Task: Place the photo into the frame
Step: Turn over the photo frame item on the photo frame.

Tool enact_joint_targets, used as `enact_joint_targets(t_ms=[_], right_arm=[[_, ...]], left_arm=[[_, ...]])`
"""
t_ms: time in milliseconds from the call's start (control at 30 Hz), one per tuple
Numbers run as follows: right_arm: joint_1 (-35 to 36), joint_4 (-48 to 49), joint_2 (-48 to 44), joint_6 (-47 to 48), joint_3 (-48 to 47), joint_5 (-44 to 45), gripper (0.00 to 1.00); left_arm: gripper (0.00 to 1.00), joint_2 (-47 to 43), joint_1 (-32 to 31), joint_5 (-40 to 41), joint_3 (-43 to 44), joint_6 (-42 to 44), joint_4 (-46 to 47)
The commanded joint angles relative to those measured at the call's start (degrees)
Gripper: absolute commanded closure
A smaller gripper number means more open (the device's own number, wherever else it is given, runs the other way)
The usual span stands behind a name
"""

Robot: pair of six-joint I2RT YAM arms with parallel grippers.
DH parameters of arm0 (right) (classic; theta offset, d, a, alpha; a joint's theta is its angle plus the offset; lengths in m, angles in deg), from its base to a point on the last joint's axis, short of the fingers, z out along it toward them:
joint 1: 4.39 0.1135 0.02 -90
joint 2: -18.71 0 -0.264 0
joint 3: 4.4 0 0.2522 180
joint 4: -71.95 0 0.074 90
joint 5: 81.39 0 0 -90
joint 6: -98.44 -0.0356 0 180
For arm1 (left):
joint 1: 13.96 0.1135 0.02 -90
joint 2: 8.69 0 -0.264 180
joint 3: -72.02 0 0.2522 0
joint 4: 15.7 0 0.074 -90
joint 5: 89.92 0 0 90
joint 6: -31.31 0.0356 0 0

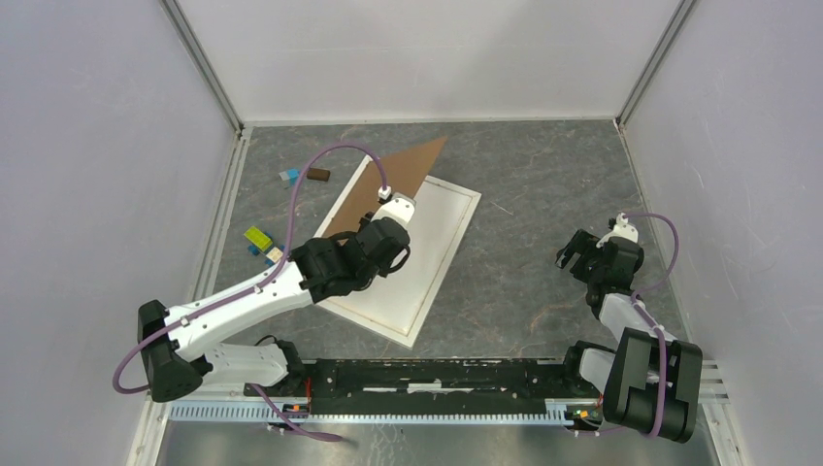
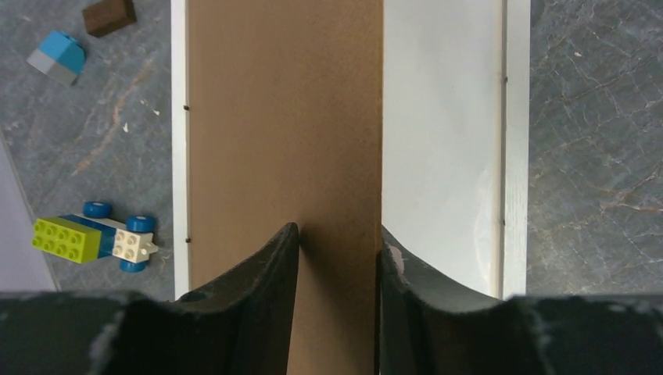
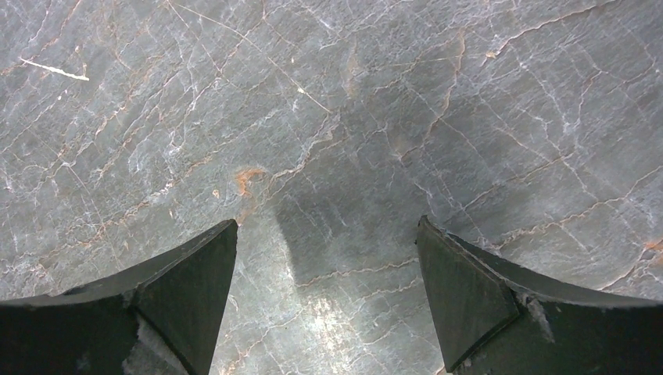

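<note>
Photo unseen; thin-edged white rectangular frame [image 1: 439, 254] lies mid-surface, left hand [image 2: 338, 258] opening on plain brown backing board [image 2: 281, 125]; right hand [image 3: 327, 269] apart, idle; insertion pending.

Left tool [image 2: 338, 250]: two black fingers straddling the plain brown backing board [image 2: 285, 141], tips near its edge.
Frame: thin-edged white rectangular frame [image 2: 516, 141] under the board, white panel [image 2: 442, 125] exposed right.
Counter: grey marbled counter [image 2: 602, 117].
Left side: lime-and-blue brick car [image 2: 90, 237], blue-grey brick [image 2: 56, 56], brown brick [image 2: 109, 16].
</note>
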Motion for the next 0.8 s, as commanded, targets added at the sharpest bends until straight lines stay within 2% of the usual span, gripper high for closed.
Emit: enact_joint_targets(t_ms=[0,100,267,367,533,767], right_arm=[[0.4,1.3,0.1,-0.4,0.7,-0.6,0.10],[0.4,1.3,0.4,-0.4,0.6,-0.6,0.10],[0.5,1.3,0.4,-0.4,0.6,-0.6,0.10],[0.6,1.1,0.2,-0.4,0.4,-0.6,0.10],[0.8,1.1,0.2,-0.3,0.3,-0.6,0.10],[1.0,1.1,0.3,-0.3,0.2,-0.6,0.10]], left_arm=[[0.52,0.3,0.3,-1.7,-1.4,-5.2,-0.7],[0.42,0.0,0.3,-3.1,-2.2,-5.9,-0.5],[0.19,-2.2,0.3,-7.3,-4.8,-6.1,2.8],[0.10,-3.2,0.3,-10.9,-6.0,-6.3,4.5],[0.02,-4.1,0.4,-17.7,-5.7,-7.3,5.2],[0.00,-7.5,0.5,-25.9,-5.6,-10.1,5.6]])
